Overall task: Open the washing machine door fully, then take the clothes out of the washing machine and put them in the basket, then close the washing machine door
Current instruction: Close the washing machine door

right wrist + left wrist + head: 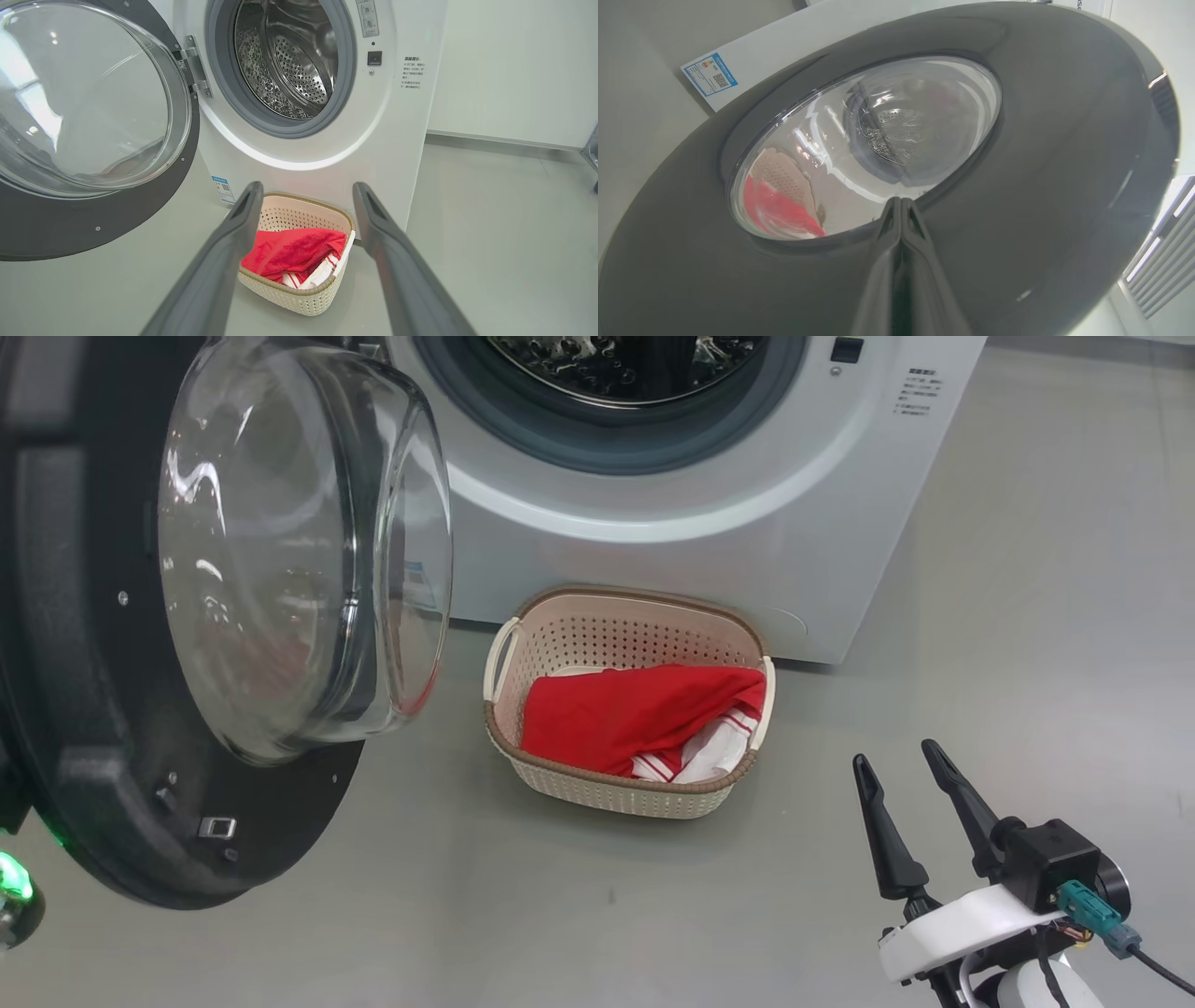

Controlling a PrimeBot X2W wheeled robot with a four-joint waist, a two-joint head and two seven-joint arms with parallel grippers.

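Glossy black washing machine door (65,709) stands swung open at our left, clothes (625,714) in the basket (597,600); we judge it rigid, heavy and slick, best pushed at the rim, off the glass, by the left hand (901,201), fingers together, while the right hand (893,753) is spread and empty.

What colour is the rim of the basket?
Brown with a woven look, above cream perforated sides of the basket. The head view shows it best.

- The washing machine (709,551) stands far, on the floor (1027,644).
- The washing machine door (84,709) hangs swung out left, nearer than the machine's front.
- The basket (607,798) sits just before the machine, right of the door.
- The clothes (625,714) lie in the basket.
- The right tool (894,754) is near right, apart from the basket.
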